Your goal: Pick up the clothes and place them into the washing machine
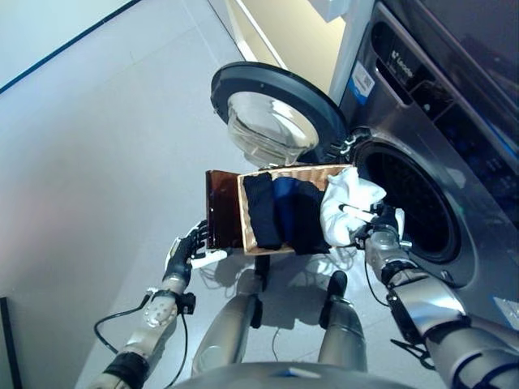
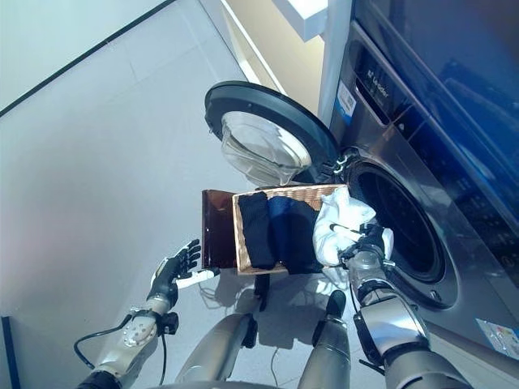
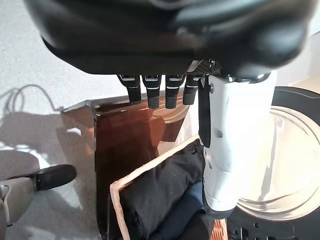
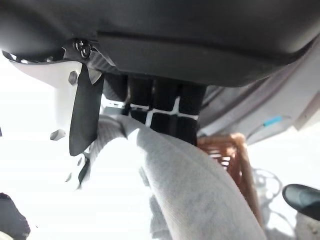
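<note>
A woven basket (image 1: pixel 250 235) stands on a brown stool before the washing machine (image 1: pixel 454 146), holding a black garment (image 1: pixel 261 209) and a dark blue one (image 1: pixel 285 203). At its right end my right hand (image 1: pixel 379 229) is shut on a white garment (image 1: pixel 347 201), lifted a little toward the drum opening (image 1: pixel 409 203). The right wrist view shows its fingers (image 4: pixel 160 107) curled over the pale cloth (image 4: pixel 190 185). My left hand (image 1: pixel 186 250) hovers open beside the brown stool under the basket, fingers (image 3: pixel 155 92) straight, apart from the clothes.
The machine's round door (image 1: pixel 272 117) hangs open to the left of the drum, above the basket. A pale wall base (image 1: pixel 276 32) runs behind it. Grey floor (image 1: pixel 97 162) spreads to the left.
</note>
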Motion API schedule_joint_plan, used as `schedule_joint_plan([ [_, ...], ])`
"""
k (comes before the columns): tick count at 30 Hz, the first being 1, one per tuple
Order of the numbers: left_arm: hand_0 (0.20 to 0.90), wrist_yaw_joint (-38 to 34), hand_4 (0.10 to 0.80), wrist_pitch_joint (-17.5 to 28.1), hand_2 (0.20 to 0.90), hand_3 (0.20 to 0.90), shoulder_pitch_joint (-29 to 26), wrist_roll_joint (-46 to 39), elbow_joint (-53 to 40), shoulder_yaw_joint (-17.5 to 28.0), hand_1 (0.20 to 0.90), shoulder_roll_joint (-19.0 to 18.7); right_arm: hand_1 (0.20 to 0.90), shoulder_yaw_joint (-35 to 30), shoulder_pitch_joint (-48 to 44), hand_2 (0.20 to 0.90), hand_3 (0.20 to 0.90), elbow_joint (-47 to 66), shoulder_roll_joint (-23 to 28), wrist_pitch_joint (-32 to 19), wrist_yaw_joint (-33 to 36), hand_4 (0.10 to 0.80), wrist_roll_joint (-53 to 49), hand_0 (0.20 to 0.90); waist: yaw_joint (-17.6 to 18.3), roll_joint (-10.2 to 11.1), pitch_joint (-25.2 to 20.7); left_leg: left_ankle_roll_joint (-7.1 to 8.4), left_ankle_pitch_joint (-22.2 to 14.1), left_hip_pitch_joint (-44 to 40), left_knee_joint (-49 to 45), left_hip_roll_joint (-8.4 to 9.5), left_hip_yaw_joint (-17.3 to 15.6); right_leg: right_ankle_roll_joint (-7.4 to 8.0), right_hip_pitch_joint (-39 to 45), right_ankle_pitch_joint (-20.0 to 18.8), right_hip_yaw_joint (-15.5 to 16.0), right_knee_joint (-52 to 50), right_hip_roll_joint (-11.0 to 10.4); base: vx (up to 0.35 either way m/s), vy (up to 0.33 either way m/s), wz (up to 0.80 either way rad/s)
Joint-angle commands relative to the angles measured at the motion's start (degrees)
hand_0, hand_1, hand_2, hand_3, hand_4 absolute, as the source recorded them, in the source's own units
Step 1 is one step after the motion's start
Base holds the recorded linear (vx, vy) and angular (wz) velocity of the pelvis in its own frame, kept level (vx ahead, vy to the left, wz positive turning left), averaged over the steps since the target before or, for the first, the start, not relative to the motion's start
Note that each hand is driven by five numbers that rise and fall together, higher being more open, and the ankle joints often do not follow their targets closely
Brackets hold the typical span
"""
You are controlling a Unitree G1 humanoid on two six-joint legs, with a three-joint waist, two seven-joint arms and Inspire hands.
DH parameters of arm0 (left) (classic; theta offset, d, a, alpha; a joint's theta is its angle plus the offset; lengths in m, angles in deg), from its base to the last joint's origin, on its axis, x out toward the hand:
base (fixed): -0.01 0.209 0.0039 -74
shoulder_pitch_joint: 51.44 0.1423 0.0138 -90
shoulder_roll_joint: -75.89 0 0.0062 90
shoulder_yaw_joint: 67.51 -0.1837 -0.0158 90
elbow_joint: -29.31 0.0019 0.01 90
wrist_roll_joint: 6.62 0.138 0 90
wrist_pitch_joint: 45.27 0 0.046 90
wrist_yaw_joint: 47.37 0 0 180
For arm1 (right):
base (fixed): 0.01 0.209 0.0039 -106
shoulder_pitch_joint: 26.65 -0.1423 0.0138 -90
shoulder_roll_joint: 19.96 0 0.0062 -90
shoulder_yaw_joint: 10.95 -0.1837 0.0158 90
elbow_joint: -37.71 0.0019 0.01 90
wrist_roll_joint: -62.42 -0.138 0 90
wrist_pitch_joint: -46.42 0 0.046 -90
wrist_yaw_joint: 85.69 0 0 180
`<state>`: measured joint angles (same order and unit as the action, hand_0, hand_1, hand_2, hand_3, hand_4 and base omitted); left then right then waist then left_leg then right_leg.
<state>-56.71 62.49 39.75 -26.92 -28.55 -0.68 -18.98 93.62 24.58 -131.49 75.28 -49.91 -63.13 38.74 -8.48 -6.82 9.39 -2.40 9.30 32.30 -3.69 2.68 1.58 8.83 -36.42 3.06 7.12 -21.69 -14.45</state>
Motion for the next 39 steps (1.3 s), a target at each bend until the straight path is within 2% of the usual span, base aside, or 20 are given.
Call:
schedule_joint_plan([
  [1, 0.900, -1.2, 0.800, 2.7, 0.900, 0.900, -2.4, -1.0, -1.5, 3.6, 0.900, -2.2, 0.266, 5.8, -4.4, 0.266, 0.266, 1.7, 2.2, -2.2, -0.9, 0.347, 2.9, 0.266, -1.2, 2.4, 1.6, 4.01, -6.8, 3.7, -4.7, 0.35, 0.3, -1.69, 12.0, -8.2, 1.5, 20.4, -0.8, 0.000, 0.000, 0.00],
  [2, 0.900, -1.0, 0.800, 2.5, 0.900, 0.900, -2.3, -1.0, -1.6, 3.6, 0.900, -2.2, 0.557, 6.3, -4.5, 0.557, 0.557, 1.4, 2.2, -1.9, -1.3, 0.555, 3.4, 0.557, -1.2, 2.5, 1.7, 4.03, -6.8, 3.8, -4.8, 0.38, 0.4, -1.73, 12.1, -8.1, 1.7, 20.4, -0.7, 0.000, 0.000, 0.00],
  [3, 0.900, -0.5, 0.800, 2.0, 0.900, 0.900, -2.2, -1.0, -1.3, 3.7, 0.900, -2.1, 0.900, 7.4, -4.8, 0.900, 0.900, 0.4, 2.3, -1.0, -2.1, 0.800, 4.4, 0.900, -1.4, 2.8, 1.8, 4.08, -6.8, 4.1, -4.9, 0.40, 0.6, -1.81, 12.3, -8.0, 2.0, 20.5, -0.7, 0.000, 0.000, 0.00],
  [8, 0.900, 0.5, 0.800, 1.3, 0.900, 0.900, -1.9, -1.1, -1.2, 4.5, 0.900, -2.0, 0.900, 9.3, -5.3, 0.900, 0.900, -0.9, 2.7, 0.3, -2.8, 0.800, 7.3, 0.900, -1.8, 4.1, 2.3, 4.20, -7.0, 5.0, -5.7, 0.62, 1.3, -2.04, 12.6, -7.6, 3.0, 20.4, -0.3, 0.024, -0.025, 0.07],
  [17, 0.900, 1.7, 0.800, -0.2, 0.900, 0.900, -1.4, 1.0, -4.1, 6.8, 0.900, -2.9, 0.900, 14.0, -6.5, 0.900, 0.900, -3.3, 1.5, 2.9, -4.7, 0.800, 13.2, 0.900, -4.1, 7.7, 4.1, 4.26, -7.4, 7.2, -7.2, 1.23, 3.1, -2.03, 13.7, -7.1, 5.4, 20.5, 0.2, 0.040, -0.038, 0.16],
  [18, 0.900, 1.8, 0.800, -0.2, 0.900, 0.900, -1.3, 1.2, -4.2, 7.0, 0.900, -2.8, 0.900, 14.6, -6.9, 0.900, 0.900, -3.7, 1.3, 3.2, -4.8, 0.800, 13.9, 0.900, -4.5, 8.1, 4.0, 4.61, -9.3, 6.7, -7.4, 1.03, 3.5, -1.88, 14.5, -5.7, 5.2, 20.6, 0.5, 0.133, -0.071, 0.19],
  [20, 0.900, 1.8, 0.800, -0.3, 0.900, 0.900, -1.7, 1.6, -4.5, 7.6, 0.900, -2.9, 0.900, 15.0, -7.7, 0.900, 0.900, -4.5, 1.3, 3.7, -4.9, 0.800, 14.6, 0.900, -5.3, 8.7, 4.5, 4.68, -9.3, 7.2, -7.4, 1.29, 3.8, -1.84, 14.7, -5.6, 5.8, 20.7, 0.6, 0.067, -0.052, 0.18],
  [29, 0.900, 1.7, 0.800, -1.4, 0.900, 0.900, -3.4, 2.1, -5.9, 8.6, 0.900, -2.7, 0.900, 17.5, -13.2, 0.900, 0.900, -8.0, 1.7, 6.9, -6.3, 0.800, 17.8, 0.900, -8.2, 10.5, 6.6, 4.89, -9.6, 10.1, -8.9, 2.52, 5.1, -1.78, 15.3, -5.4, 7.9, 21.1, 0.7, 0.033, -0.017, 0.17],
  [36, 0.900, 0.4, 0.800, -2.0, 0.900, 0.900, -5.8, 2.3, -4.4, 9.5, 0.900, -2.3, 0.900, 18.1, -13.0, 0.900, 0.900, -7.5, -0.8, 7.8, -6.8, 0.800, 18.6, 0.900, -8.2, 11.6, 7.4, 4.80, -10.2, 11.3, -10.0, 2.67, 4.7, -1.69, 15.4, -5.5, 8.1, 21.5, 0.8, 0.021, 0.004, 0.14],
  [37, 0.900, 0.4, 0.800, -2.0, 0.900, 0.900, -5.8, 2.3, -4.4, 9.5, 0.900, -2.3, 0.420, 18.1, -13.0, 0.420, 0.420, -7.5, -0.8, 7.8, -6.8, 0.457, 18.6, 0.420, -8.2, 11.6, 7.4, 4.80, -10.2, 11.3, -10.0, 2.67, 4.7, -1.69, 15.4, -5.5, 8.1, 21.5, 0.8, 0.000, 0.000, 0.00],
  [38, 0.900, 0.2, 0.800, -2.1, 0.900, 0.900, -5.8, 2.3, -4.8, 9.6, 0.900, -2.3, 0.200, 18.2, -12.9, 0.200, 0.200, -7.5, -1.2, 8.0, -6.9, 0.300, 18.9, 0.200, -8.1, 11.6, 7.3, 4.72, -10.3, 11.3, -10.1, 2.60, 4.6, -1.67, 15.5, -5.6, 8.0, 21.6, 0.9, 0.000, 0.000, 0.00],
  [39, 0.900, 0.1, 0.800, -2.1, 0.900, 0.900, -5.6, 2.0, -5.3, 9.9, 0.900, -2.3, 0.200, 18.3, -13.0, 0.200, 0.200, -7.3, -1.5, 8.1, -6.8, 0.300, 19.1, 0.200, -8.0, 11.7, 7.2, 4.62, -10.5, 11.3, -10.2, 2.55, 4.4, -1.69, 15.4, -5.7, 7.8, 21.6, 0.9, 0.000, 0.028, -0.03],
])
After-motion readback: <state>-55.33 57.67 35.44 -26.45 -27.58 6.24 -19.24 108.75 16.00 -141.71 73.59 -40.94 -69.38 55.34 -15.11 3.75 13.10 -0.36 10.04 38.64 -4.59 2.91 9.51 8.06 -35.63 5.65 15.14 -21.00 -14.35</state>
